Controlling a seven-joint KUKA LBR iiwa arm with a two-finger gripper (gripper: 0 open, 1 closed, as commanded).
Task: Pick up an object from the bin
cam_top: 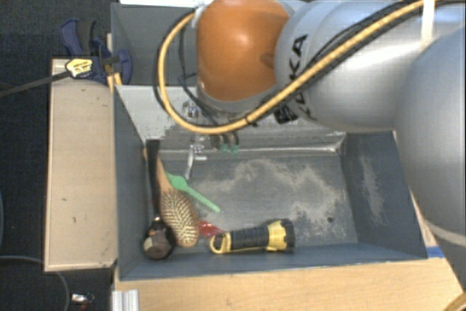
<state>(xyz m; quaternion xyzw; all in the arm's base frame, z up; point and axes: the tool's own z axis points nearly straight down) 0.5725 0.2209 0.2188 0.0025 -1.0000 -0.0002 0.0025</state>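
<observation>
Against the near wall of the bin [378,186], left of middle: a black-and-yellow torch [255,237], flat and lengthwise, probably rolled there and stopped by the wall. Just beside its left end, a small red bit [209,230], too hidden to name. Toward the near left corner, a hairbrush [178,218], bristles up, handle pointing to the far wall. Wedged in the corner itself, close against the brush head, the dark round head of a black-handled tool.

Farther in, slanting from the brush handle out onto the bare floor, a green stick [191,193]. Along the left wall, lying hard against it, the black handle of that same tool.

By the far wall, left of middle, under the orange cover [237,47]: the claw [196,153]. Cannot tell how wide it gapes, nor whether anything is in it. Below it, bare floor; nearest to it, the far ends of the green stick and the black handle.

Judged awkward: torch and black-handled tool, each pressed to a wall with no room on that side. Judged most open to a grasp: the green stick, clear of the walls.
</observation>
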